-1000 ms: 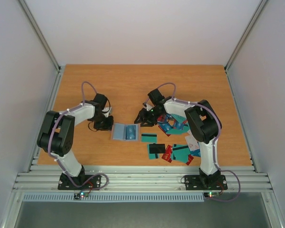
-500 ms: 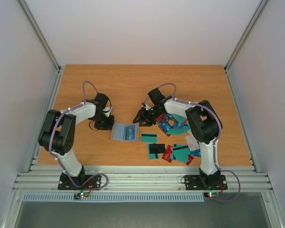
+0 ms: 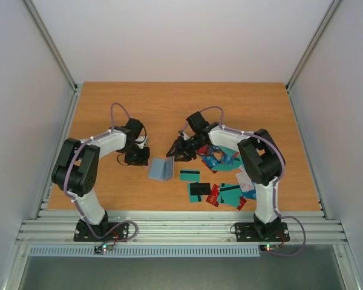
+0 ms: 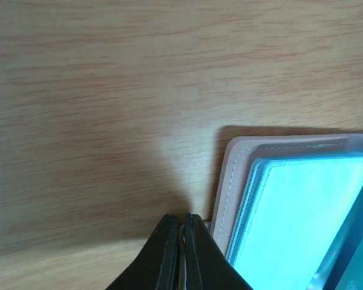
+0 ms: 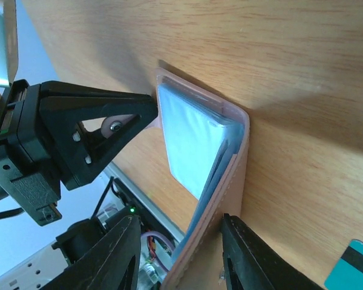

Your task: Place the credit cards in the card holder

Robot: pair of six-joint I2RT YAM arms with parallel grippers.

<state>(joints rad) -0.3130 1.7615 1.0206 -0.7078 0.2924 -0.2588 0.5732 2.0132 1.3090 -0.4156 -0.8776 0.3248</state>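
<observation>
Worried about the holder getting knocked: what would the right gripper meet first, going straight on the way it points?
Most likely the card holder: its lifted flap stands directly ahead, between the open fingers of the right gripper. How far ahead is hard to judge.

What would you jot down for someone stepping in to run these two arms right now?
Left tool: shut, tip at the card holder's left edge.
Right tool: open, straddling the holder's raised flap, not clamped.
Card holder: mid-table, half folded, between both tools.
Credit cards: loose in a heap on the table, right of the holder; one teal card lies nearest it.
Done: no card visibly loaded; the pocket's contents are unclear.
Left: open the holder, load every card.
</observation>
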